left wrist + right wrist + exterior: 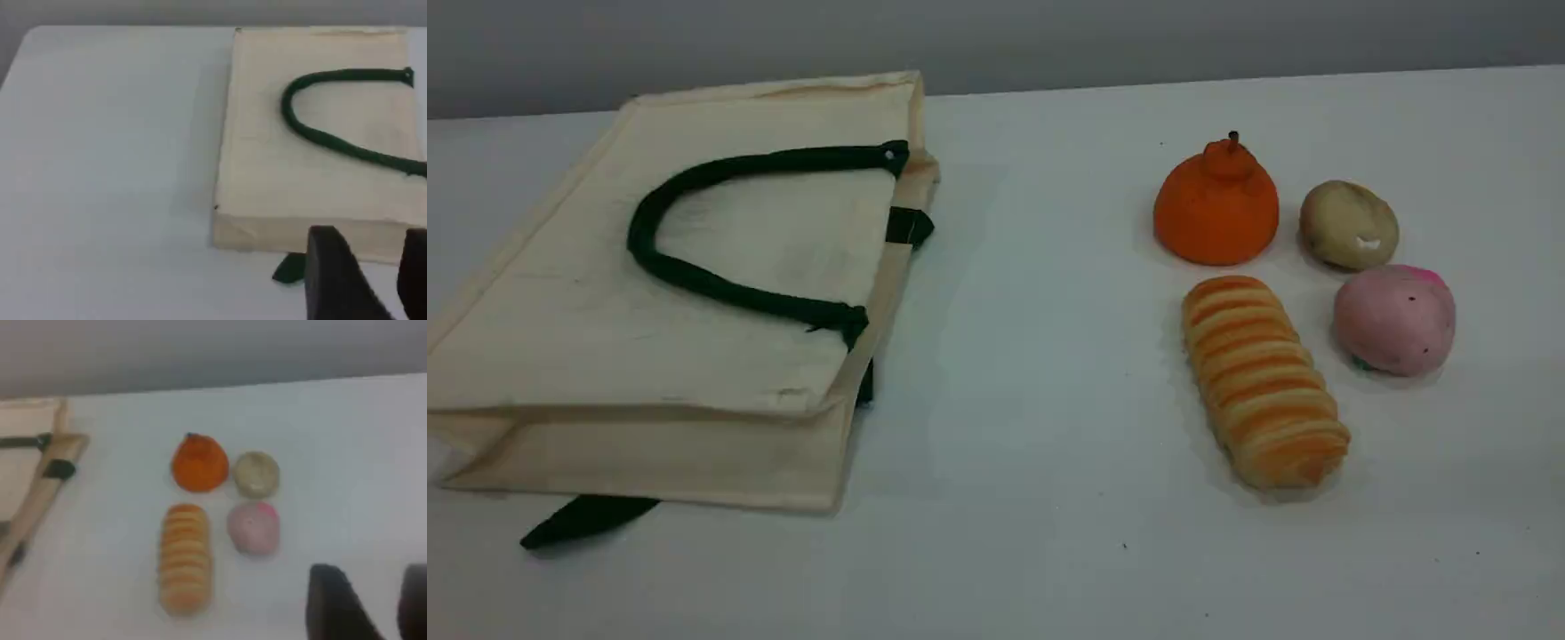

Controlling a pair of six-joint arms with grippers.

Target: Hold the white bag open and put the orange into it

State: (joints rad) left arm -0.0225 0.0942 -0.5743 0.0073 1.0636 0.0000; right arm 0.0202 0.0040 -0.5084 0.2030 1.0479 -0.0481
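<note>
The white bag (pixel 649 293) lies flat on its side at the table's left, its mouth facing right. One dark green handle (pixel 639 233) loops over its top face. The orange (pixel 1216 209) sits upright on the table at the right, well apart from the bag. Neither arm shows in the scene view. In the left wrist view my left gripper (pixel 377 267) hovers open over the near edge of the bag (pixel 267 153). Over on the right, my right gripper (pixel 377 600) is open with nothing between its fingers, short of the orange (pixel 199 463) and to its right.
A ridged bread loaf (pixel 1263 382) lies just in front of the orange. A brownish potato-like lump (pixel 1347 224) and a pink round fruit (pixel 1394 318) sit to its right. The bag's second handle (pixel 583 520) pokes out from under its near edge.
</note>
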